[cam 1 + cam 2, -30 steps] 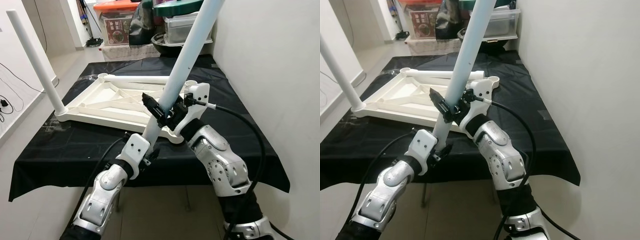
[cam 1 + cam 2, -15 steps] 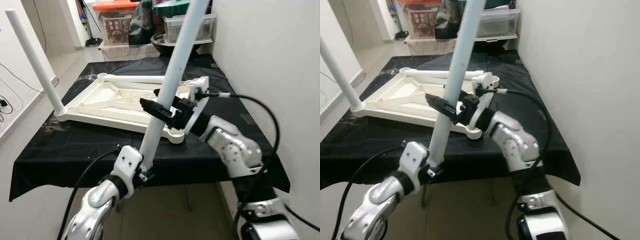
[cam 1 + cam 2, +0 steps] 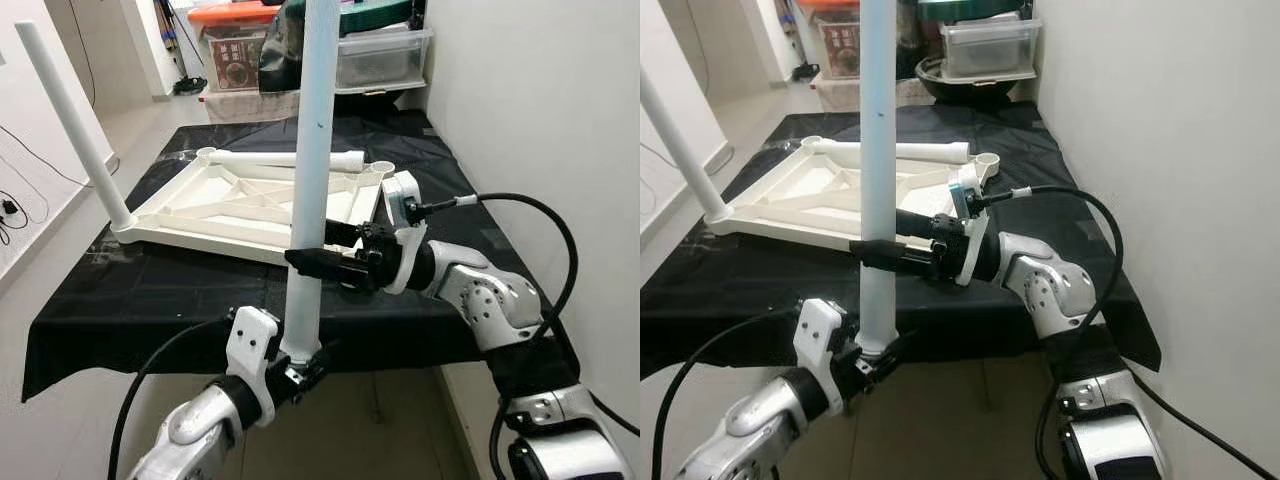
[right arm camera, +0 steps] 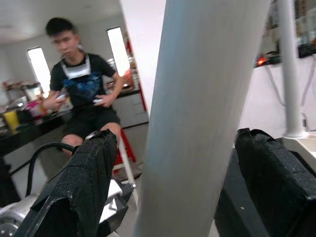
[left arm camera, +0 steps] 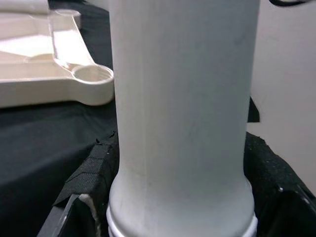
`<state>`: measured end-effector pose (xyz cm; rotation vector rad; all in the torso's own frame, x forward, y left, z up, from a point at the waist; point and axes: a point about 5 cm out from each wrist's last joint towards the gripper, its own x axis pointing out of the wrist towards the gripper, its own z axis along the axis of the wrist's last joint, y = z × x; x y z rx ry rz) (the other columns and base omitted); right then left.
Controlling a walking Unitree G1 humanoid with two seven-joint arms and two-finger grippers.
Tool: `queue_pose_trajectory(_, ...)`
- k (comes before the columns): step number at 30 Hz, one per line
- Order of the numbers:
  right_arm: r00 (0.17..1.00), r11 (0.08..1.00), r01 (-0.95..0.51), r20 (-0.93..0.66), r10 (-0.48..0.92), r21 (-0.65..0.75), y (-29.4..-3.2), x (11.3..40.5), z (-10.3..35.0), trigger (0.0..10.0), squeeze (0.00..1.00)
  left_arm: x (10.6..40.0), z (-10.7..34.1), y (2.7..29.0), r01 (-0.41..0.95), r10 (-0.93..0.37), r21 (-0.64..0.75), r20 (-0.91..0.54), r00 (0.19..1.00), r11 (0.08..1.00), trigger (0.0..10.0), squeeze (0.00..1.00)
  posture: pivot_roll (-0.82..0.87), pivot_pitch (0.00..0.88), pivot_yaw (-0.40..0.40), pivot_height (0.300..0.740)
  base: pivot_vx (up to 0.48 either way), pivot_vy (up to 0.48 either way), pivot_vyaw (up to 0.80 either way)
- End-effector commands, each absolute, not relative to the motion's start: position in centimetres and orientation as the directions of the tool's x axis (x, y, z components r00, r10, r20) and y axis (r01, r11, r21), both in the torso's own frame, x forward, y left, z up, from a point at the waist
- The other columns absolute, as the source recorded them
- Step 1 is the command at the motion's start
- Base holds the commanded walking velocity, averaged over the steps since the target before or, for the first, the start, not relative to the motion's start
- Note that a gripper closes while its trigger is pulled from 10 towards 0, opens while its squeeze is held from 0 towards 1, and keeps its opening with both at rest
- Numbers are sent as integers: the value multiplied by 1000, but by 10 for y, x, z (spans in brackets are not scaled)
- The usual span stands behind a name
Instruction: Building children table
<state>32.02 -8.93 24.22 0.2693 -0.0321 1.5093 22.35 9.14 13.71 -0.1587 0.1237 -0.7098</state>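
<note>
The left end effector (image 3: 298, 368) is clenched on the threaded foot end of a long white table leg (image 3: 309, 170), its black fingers (image 5: 88, 170) pressed to either side of the tube just above the ribbed collar. Higher up, the right end effector (image 3: 312, 258) is open around the same leg from the side, one padded finger (image 4: 81, 182) beside each flank. Between the two end effectors the leg stands nearly upright in front of the counter (image 3: 150, 290), off its near edge and not yet over any socket. The upturned white tabletop (image 3: 235, 205) lies on the black cloth, one leg (image 3: 75, 125) already standing in its near left corner and another leg (image 3: 285, 159) lying along its far edge. The empty near corner socket (image 5: 92, 75) sits just beyond the held leg. The risk, as I judge it, is leverage: the leg is long and top-heavy, so any mismatch between the two arms could twist it in the pads. It might then slip, swing into the storage boxes (image 3: 375, 55) behind, or meet the socket crooked and jam the thread.
</note>
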Motion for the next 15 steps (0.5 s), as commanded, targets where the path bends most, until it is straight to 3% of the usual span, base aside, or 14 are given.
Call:
queue_pose_trajectory(1, 18, -6, -990, 170, 985, 139, -84, 319, 244, 10000, 0, 219, 140, 90, 652, -672, -196, -52, 739, 732, 10000, 0, -24, 33, 55, 740, 0, 0, 0)
queue_pose_trajectory(8, -95, -114, -982, 128, 987, 149, -81, 311, 240, 10000, 0, 214, 140, 88, 664, -691, -227, -66, 719, 712, 10000, 0, -24, 35, 54, 740, 0, 0, 0)
queue_pose_trajectory(15, -127, -143, -976, 102, 987, 165, -76, 309, 234, 10000, 0, 211, 138, 86, 675, -706, -238, -79, 704, 699, 10000, 0, -24, 35, 54, 740, 0, 0, 0)
